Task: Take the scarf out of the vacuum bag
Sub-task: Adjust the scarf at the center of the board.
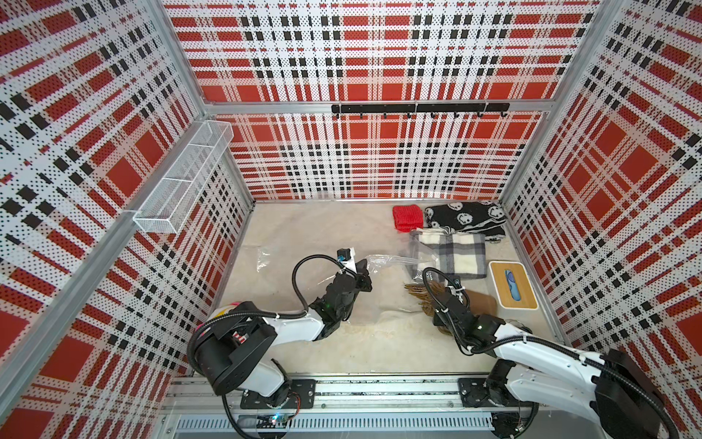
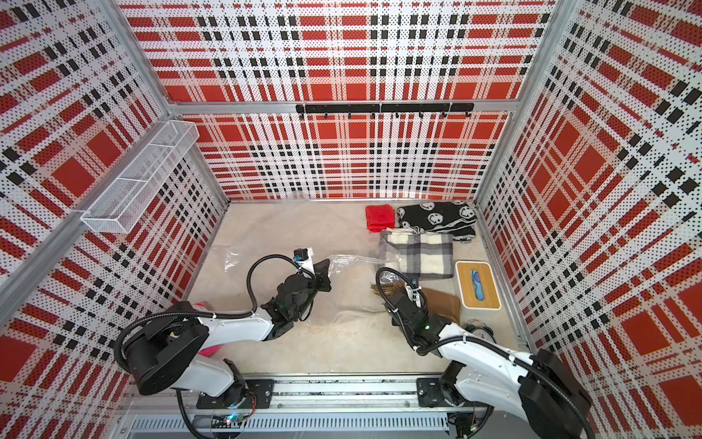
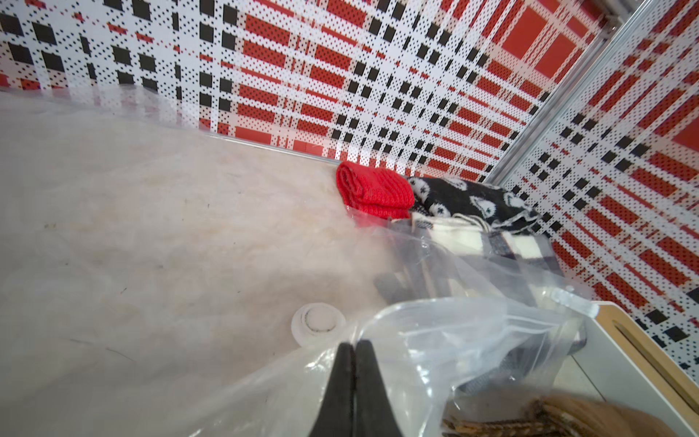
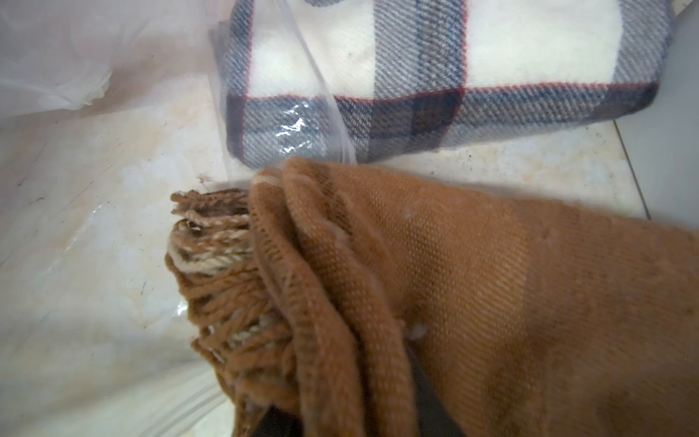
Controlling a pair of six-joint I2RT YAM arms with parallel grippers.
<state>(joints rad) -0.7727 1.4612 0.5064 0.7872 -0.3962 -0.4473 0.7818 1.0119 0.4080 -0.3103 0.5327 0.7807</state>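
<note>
Left gripper pinched shut on bag mouth; right gripper clamps scarf, fringe on bag film. Box holds blue item.

You find the scarf just before the folded blanket, vacuum bag left of it, box right.

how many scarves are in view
4: red scarf at the back wall, black-and-white scarf beside it in the corner, plaid scarf in front of them, brown fringed scarf under the right arm. Others may be hidden.
</note>
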